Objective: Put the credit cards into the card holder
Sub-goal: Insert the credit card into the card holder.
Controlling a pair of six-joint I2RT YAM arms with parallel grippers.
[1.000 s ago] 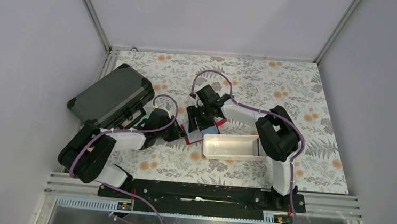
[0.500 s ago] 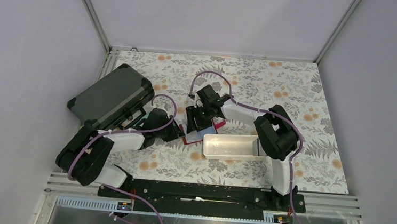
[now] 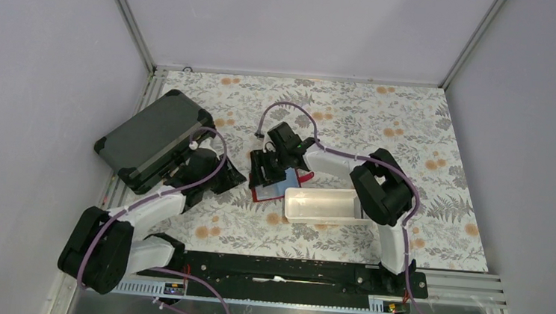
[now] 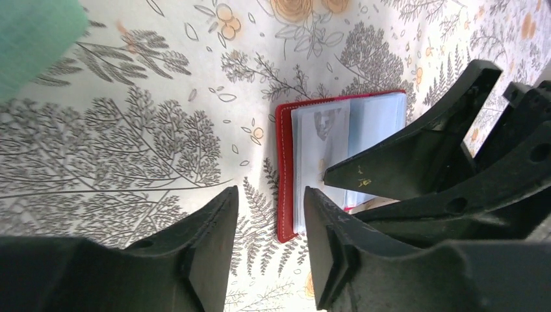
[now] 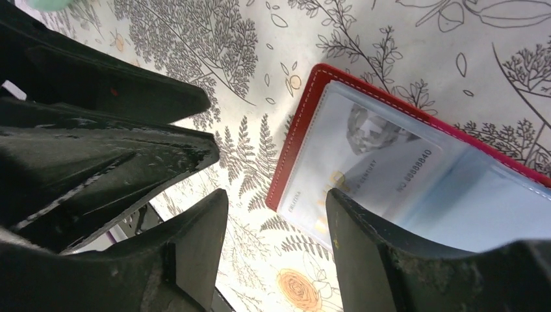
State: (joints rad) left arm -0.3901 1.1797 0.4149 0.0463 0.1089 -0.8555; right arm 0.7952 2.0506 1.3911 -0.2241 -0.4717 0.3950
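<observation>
Card holder [image 3: 266,195] lay open on the table, just off the 10 o'clock corner of the white tray [image 3: 322,221], long axis roughly 2-to-8. Right gripper [image 3: 265,169] hung directly over it, fingers spread, empty: nearer arm. Left gripper [image 3: 230,176] sat at holder's 9 o'clock, spread, empty.

Top external: fixed, high above and behind the arm bases, tilted down over the whole table [image 3: 411,137]. Far view; the card holder [image 3: 268,192] is small, near frame centre.

Left wrist: close and low, looks out past the left gripper [image 4: 269,195] at the card holder [image 4: 325,156], just beyond the fingertips.

Right wrist: nearer still, looks down past the right gripper [image 5: 276,198] at one corner of the card holder [image 5: 364,156].

Shared: all three views hold the card holder. Each wrist view also catches the other arm's fingers beside the card holder.
</observation>
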